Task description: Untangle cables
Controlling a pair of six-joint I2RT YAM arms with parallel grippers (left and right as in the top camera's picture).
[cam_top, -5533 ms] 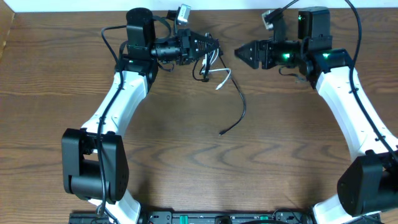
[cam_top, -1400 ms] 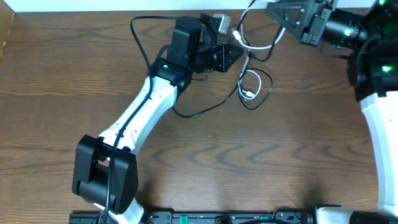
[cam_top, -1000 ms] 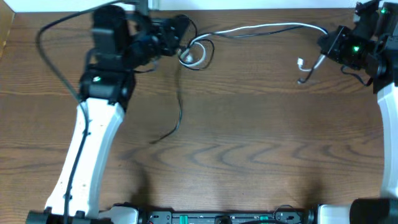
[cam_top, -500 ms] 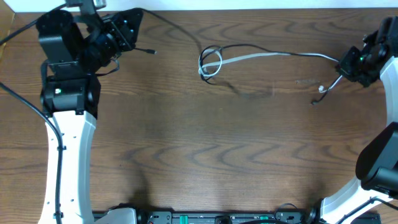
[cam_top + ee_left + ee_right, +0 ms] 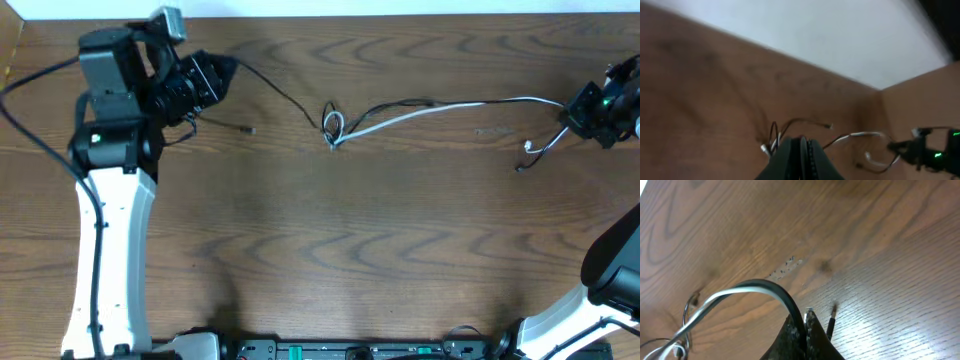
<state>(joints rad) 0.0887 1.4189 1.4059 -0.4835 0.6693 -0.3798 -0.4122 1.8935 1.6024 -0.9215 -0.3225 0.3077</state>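
Observation:
A thin black cable (image 5: pixel 275 90) runs taut from my left gripper (image 5: pixel 228 68) at the far left to a small knot (image 5: pixel 333 127) at the middle of the far side. Its short tail ends in a plug (image 5: pixel 248 128). From the knot, the white cable (image 5: pixel 450 106) and a black strand beside it stretch right to my right gripper (image 5: pixel 575 108), which is shut on both. Two plug ends (image 5: pixel 522 158) dangle below it. In the right wrist view both cords (image 5: pixel 755 286) arc into the shut jaws of the right gripper (image 5: pixel 805 317). The left gripper (image 5: pixel 801 142) also shows shut jaws.
The wooden table (image 5: pixel 320 250) ends at a white strip (image 5: pixel 400 8) along the far edge. A thick black robot wire (image 5: pixel 20 95) loops beside the left arm. In the left wrist view the knot (image 5: pixel 773 141) lies just beyond the left fingertips.
The loop at the knot has pulled much smaller and tighter. The left gripper has shifted slightly right and down, and the right gripper sits a little farther right, so the cables lie straighter.

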